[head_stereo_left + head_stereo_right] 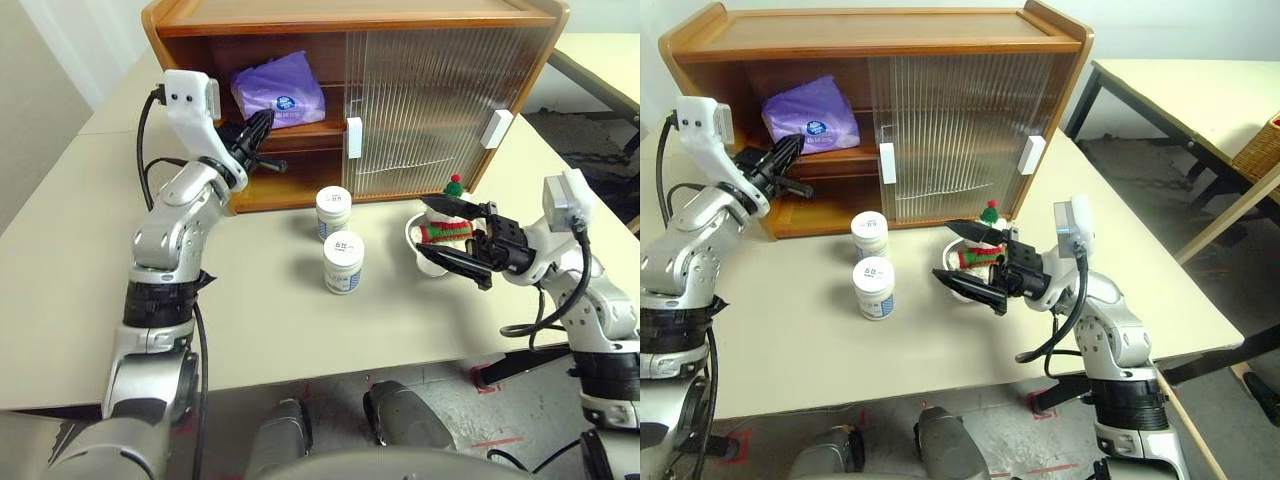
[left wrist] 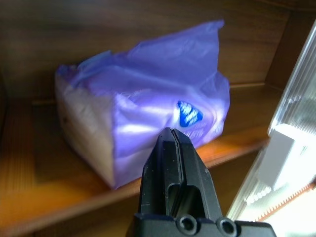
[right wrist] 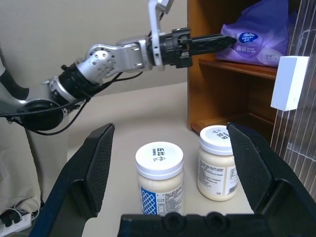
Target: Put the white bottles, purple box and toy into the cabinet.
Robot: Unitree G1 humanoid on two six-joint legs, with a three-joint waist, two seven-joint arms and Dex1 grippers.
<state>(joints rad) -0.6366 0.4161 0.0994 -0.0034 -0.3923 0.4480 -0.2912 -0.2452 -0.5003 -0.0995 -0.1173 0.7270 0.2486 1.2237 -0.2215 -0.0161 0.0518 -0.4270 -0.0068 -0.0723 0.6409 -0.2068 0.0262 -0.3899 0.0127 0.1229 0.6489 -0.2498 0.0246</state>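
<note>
While parked at the cabinet (image 1: 350,60) mouth, left gripper (image 1: 262,128) pressed together, seemingly touching purple box (image 1: 280,88) at twelve o'clock; right gripper (image 1: 448,232) spread.

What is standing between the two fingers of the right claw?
In the right wrist view, two white bottles stand on the table between the open right claw's fingers, farther ahead, not touched.
</note>
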